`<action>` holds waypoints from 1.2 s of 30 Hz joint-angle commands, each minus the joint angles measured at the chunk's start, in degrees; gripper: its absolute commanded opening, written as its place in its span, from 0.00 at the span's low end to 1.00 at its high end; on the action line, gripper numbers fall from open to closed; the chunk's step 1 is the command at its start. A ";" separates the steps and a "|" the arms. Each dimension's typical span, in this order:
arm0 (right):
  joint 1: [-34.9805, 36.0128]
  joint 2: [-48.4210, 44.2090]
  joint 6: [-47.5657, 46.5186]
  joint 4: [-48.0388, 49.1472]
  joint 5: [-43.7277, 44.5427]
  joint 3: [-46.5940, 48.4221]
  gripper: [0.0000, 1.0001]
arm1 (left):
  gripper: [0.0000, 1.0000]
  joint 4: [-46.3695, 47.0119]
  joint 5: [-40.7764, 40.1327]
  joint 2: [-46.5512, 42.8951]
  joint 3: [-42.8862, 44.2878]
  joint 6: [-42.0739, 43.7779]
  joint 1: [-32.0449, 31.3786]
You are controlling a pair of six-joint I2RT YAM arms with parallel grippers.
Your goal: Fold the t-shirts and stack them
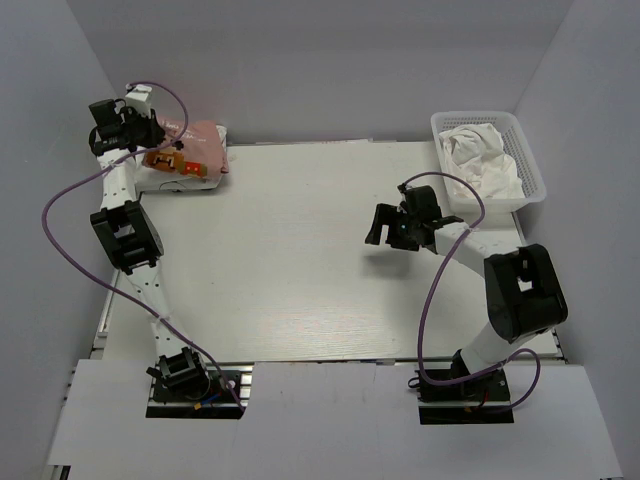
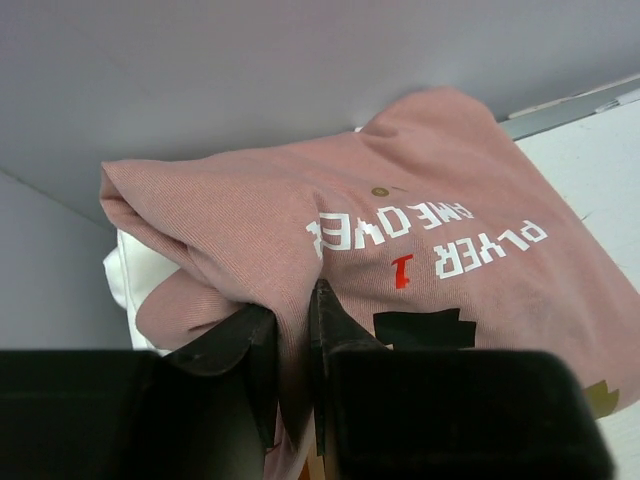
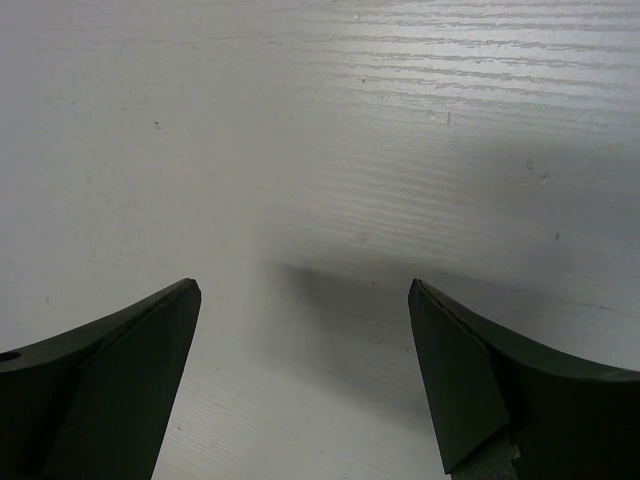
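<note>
The folded dusty-pink t-shirt (image 1: 198,148) lies at the table's far left corner on top of folded white shirts (image 1: 170,183). In the left wrist view its white lettering and red print show (image 2: 430,230). My left gripper (image 1: 140,132) is shut on a pinched fold of the pink t-shirt (image 2: 293,330) at its left edge; a white shirt shows beneath it (image 2: 125,280). My right gripper (image 1: 385,228) is open and empty above bare table (image 3: 305,300), left of the basket. More crumpled white t-shirts (image 1: 485,160) fill the basket.
A white plastic basket (image 1: 535,180) stands at the table's far right corner. Grey walls close in the back and sides. Purple cables loop off both arms.
</note>
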 commanded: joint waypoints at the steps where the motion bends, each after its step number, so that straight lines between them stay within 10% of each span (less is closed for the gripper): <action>1: 0.38 0.50 -0.41 0.99 1.17 2.21 0.90 | 0.24 6.27 4.25 -3.41 -1.98 0.62 0.47; 11: 0.21 2.79 -0.68 0.46 2.05 2.82 0.90 | 0.49 2.07 -10.33 1.32 -1.20 -1.48 1.08; 17: 0.20 3.58 -0.94 -0.86 3.28 3.79 0.90 | 1.00 2.77 -13.77 -1.31 -5.51 -9.89 3.10; 23: 0.29 4.28 -0.94 -0.51 2.58 4.58 0.90 | 1.00 3.81 -3.95 -0.70 -4.53 -26.58 6.35; 30: 0.29 5.68 -1.03 -0.68 2.93 5.37 0.90 | 1.00 27.18 18.63 0.17 -11.75 -47.14 9.44; 36: 0.64 6.04 -1.11 -0.25 3.99 5.54 0.90 | 1.00 37.66 22.88 8.52 -2.89 -61.06 9.44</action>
